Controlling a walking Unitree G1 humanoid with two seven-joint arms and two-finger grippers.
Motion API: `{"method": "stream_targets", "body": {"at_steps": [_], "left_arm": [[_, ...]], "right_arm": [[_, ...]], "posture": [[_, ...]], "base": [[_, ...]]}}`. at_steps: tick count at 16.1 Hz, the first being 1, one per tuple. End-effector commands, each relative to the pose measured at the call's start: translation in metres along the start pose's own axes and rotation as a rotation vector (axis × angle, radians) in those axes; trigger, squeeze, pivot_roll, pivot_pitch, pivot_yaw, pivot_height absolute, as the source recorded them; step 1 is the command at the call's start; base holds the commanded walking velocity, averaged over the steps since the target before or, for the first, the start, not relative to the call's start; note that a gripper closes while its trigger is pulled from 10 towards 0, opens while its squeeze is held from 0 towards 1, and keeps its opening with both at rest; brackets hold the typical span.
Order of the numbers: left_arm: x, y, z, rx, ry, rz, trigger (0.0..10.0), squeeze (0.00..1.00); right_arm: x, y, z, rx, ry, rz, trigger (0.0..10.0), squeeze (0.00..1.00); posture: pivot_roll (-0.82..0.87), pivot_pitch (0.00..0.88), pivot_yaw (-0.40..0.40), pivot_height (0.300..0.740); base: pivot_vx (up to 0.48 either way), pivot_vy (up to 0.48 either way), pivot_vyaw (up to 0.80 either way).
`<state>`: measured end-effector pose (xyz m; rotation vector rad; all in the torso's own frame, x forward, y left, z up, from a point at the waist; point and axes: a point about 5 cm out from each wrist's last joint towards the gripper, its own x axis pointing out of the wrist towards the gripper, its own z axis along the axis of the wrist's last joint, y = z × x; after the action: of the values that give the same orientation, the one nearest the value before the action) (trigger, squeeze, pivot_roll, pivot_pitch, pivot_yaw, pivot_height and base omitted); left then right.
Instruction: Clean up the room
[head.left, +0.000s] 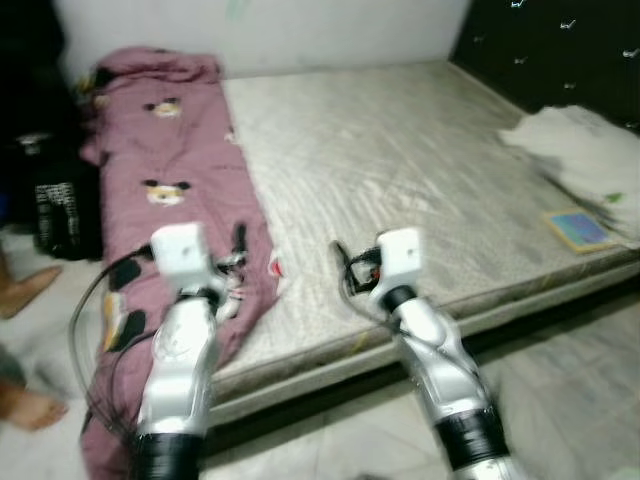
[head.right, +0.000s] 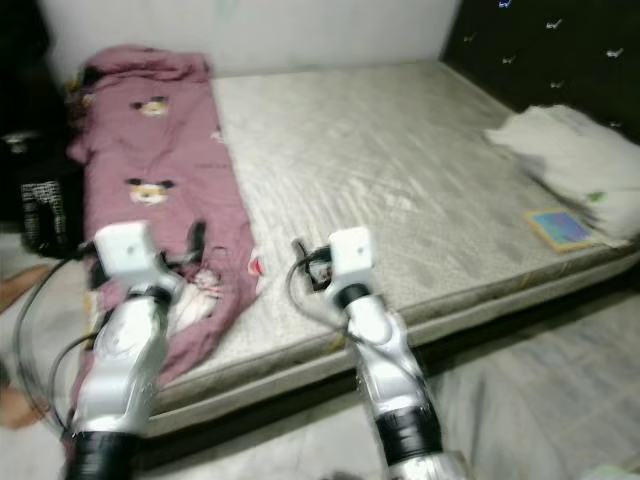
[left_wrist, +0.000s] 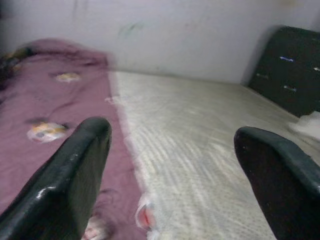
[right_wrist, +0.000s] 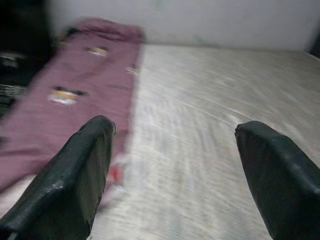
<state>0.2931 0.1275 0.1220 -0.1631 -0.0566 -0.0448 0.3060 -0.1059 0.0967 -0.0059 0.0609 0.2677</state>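
Left eye view looks down over a bare mattress (head.left: 400, 170) on a low bed, pushed up against a white wall (head.left: 300, 30), with a dark headboard (head.left: 560, 50) at the robot's right. A mauve blanket (head.left: 170, 170) with small cartoon prints lies in a long strip along the mattress's left side, bunched near the wall at its far end and spilling over the near corner toward the tiled floor (head.left: 560, 400). A heap of white bedding (head.left: 580, 150) sits on the mattress against the headboard, and just in front of it, near the bed's edge, lies a small flat book (head.left: 577, 228) with a blue cover.

The left tool (head.left: 238, 262) hovers over the near end of the blanket, its two black fingers (left_wrist: 75, 170) spread wide apart in the left wrist view, gripping nothing. The right tool (head.left: 345, 270) is held over the bare mattress just beside the blanket's edge, fingers (right_wrist: 80, 170) likewise spread and empty.

Off the bed's left side, a black bag (head.left: 60, 200) stands on the floor, and a person's bare feet (head.left: 30, 290) show at the frame's edge. Black cables (head.left: 100, 330) loop from the left arm. Everything is somewhat blurred.
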Motion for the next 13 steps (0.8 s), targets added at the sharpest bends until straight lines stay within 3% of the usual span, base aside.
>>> {"method": "stream_targets", "body": {"at_steps": [1,6,13], "left_arm": [[-0.0012,0.0060,0.0026,-0.003,-0.014,0.026,10.0,0.00],[0.0004,0.0032,-0.0020,0.000,0.016,0.048,10.0,0.00],[0.0006,0.0030,-0.0015,0.001,0.016,0.051,10.0,0.00]], "right_arm": [[0.0040,0.0078,0.0068,0.010,-0.023,0.022,10.0,0.00],[0.0035,0.0074,0.0047,0.022,-0.015,0.019,10.0,0.00],[0.0031,0.0075,0.0059,-0.004,-0.024,0.033,10.0,0.00]], "posture": [[0.07,0.002,-0.056,0.740],[0.07,0.001,-0.053,0.740],[0.08,0.000,-0.058,0.740]], "base": [[0.292,0.000,0.00],[0.000,0.000,0.00],[0.000,0.000,0.79]]}}
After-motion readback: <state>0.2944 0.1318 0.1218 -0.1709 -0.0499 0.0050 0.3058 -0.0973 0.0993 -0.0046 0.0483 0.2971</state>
